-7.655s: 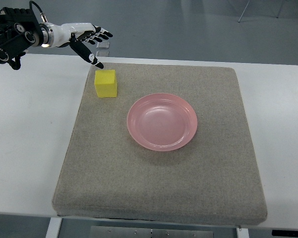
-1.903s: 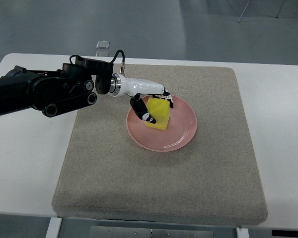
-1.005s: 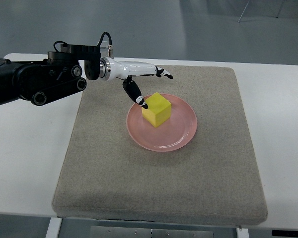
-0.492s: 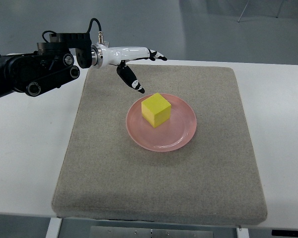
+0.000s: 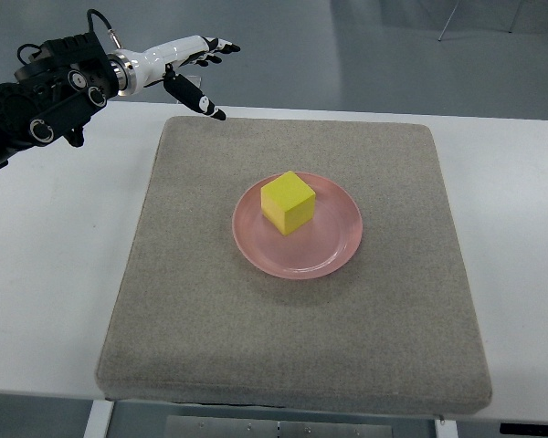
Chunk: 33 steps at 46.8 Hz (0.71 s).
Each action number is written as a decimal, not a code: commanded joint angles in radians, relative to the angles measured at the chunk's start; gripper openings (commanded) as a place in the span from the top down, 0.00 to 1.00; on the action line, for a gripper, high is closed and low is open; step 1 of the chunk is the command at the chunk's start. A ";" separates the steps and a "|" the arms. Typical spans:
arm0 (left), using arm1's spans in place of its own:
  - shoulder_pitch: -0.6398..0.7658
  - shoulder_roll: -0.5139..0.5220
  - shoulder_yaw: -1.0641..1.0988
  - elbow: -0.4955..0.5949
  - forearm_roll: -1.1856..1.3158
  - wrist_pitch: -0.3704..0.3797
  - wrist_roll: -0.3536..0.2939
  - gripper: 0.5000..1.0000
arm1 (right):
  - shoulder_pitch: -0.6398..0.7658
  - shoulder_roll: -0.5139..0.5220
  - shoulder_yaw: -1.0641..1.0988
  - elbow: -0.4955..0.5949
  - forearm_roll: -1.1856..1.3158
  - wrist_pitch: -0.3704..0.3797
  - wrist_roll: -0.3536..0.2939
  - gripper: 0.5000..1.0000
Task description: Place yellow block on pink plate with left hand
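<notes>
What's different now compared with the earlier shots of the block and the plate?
The yellow block went from the mat's far left corner onto the pink plate. The left hand carried it there, let go, and has pulled back to the far left, fingers open. The plate and the grey mat stayed where they were.

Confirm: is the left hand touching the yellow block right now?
Apart. The top view shows the left hand open at the mat's far left corner, with bare mat between it and the yellow block.

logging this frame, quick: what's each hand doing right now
Left hand: open, holding nothing, above the mat's far left corner.
Right hand: not in view.
</notes>
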 commanded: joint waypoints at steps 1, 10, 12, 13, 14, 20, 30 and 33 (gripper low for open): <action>0.009 -0.033 0.000 0.065 -0.104 0.029 0.001 0.05 | 0.000 0.000 0.000 0.000 0.000 0.000 0.000 0.15; 0.027 -0.087 0.000 0.187 -0.365 0.040 0.008 0.07 | 0.000 0.000 0.000 0.000 0.000 0.000 0.000 0.15; 0.032 -0.096 0.000 0.205 -0.429 0.040 0.010 0.07 | 0.000 0.000 0.000 0.000 0.000 0.000 0.000 0.15; 0.033 -0.099 0.000 0.214 -0.462 0.041 0.010 0.08 | 0.000 0.000 0.000 0.000 0.000 0.000 0.000 0.15; 0.038 -0.100 0.000 0.222 -0.491 0.041 0.010 0.08 | 0.000 0.000 0.000 0.000 0.000 0.000 0.000 0.15; 0.052 -0.105 -0.001 0.271 -0.650 0.050 0.011 0.08 | 0.000 0.000 0.000 0.000 0.000 0.000 0.000 0.15; 0.087 -0.117 -0.055 0.303 -0.865 0.095 0.065 0.08 | 0.000 0.000 0.000 0.000 0.000 0.000 0.000 0.15; 0.089 -0.119 -0.095 0.303 -0.901 0.118 0.108 0.08 | 0.000 0.000 0.000 0.000 0.000 0.000 0.000 0.15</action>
